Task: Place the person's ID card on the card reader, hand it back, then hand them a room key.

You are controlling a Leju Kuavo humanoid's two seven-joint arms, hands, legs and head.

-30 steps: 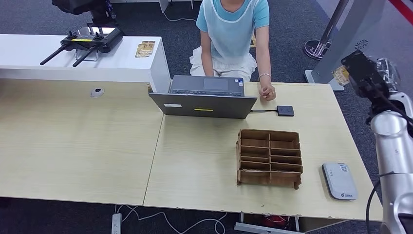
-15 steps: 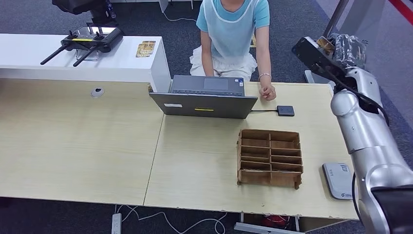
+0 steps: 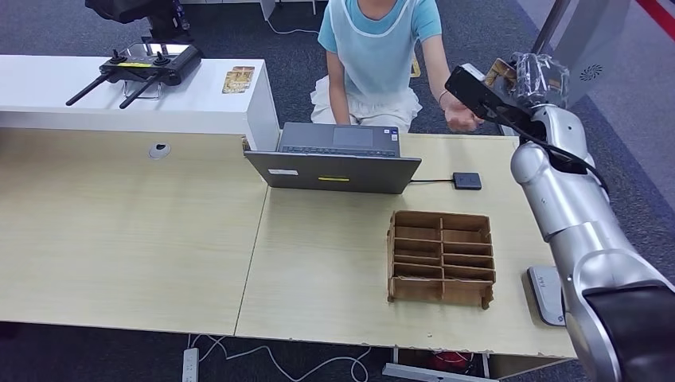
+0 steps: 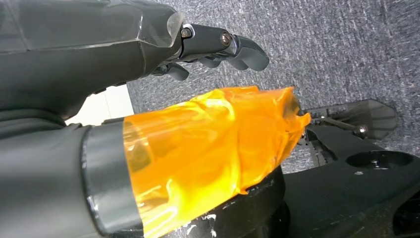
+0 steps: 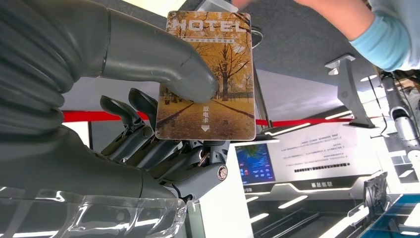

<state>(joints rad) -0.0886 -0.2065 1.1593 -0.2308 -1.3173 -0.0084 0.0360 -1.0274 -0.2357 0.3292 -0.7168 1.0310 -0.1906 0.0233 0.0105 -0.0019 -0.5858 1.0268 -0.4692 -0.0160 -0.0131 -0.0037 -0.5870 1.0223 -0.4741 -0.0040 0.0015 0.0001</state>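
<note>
My right hand (image 3: 538, 77) is raised over the table's far right corner, beside the person (image 3: 377, 48). It pinches a room key card (image 5: 205, 74), printed HOTEL with an autumn tree picture, between the thumb (image 5: 148, 57) and the fingers behind it. In the head view the card (image 3: 502, 71) is a small tan patch. The person's hand (image 3: 460, 119) is lifted off the table, just short of it. The white card reader (image 3: 543, 293) lies at the near right table edge, partly hidden by my arm. My left hand (image 4: 148, 99) hangs over grey carpet and holds nothing.
A wooden compartment rack (image 3: 440, 256) stands on the right half of the table (image 3: 159, 239). Behind it are an open laptop (image 3: 338, 159) and a small black box (image 3: 466, 181) on a cable. A white counter (image 3: 95, 95) with a remote controller stands at the back left.
My right arm has swung up and to the left, carrying the key card toward the person. The person's hand has risen from the table toward the card.
</note>
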